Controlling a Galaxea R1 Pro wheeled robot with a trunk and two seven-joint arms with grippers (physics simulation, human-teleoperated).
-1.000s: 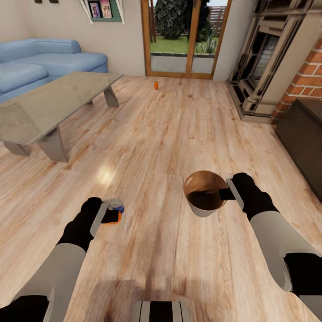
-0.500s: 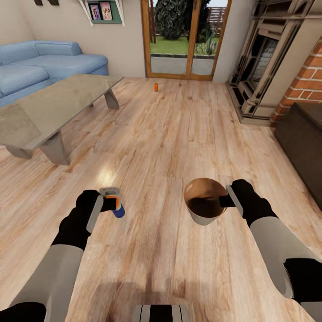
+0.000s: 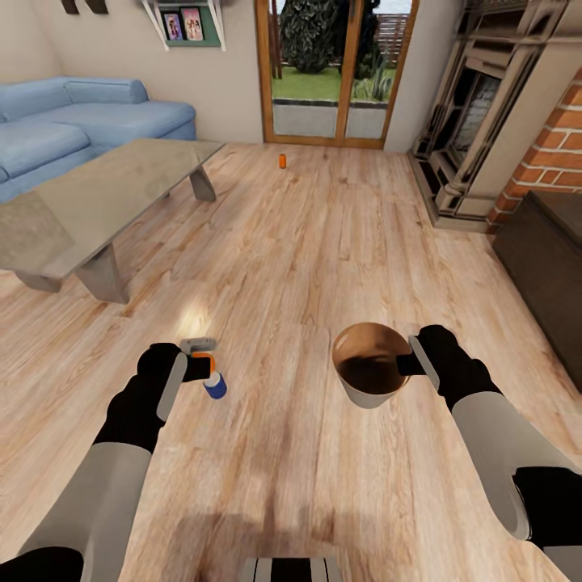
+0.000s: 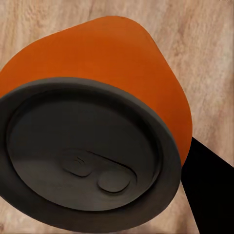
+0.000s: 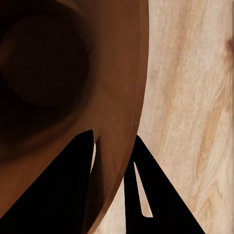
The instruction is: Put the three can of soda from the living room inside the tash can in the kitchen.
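Daylight pours in through my glass doors [image 3: 339, 69], leaving a pale glare patch on the plank floor [image 3: 190, 315]. My trunk casts a soft shadow near the frame's lower edge. Wide-angle bending skews the fireplace [image 3: 477, 105]; both wrist views are close and soft.

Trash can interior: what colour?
Orange-brown inside the trash can, pale grey outside; head view shows it best, right gripper pinching its rim.

head overlooks floor [image 3: 323, 242], wrist cameras close-up
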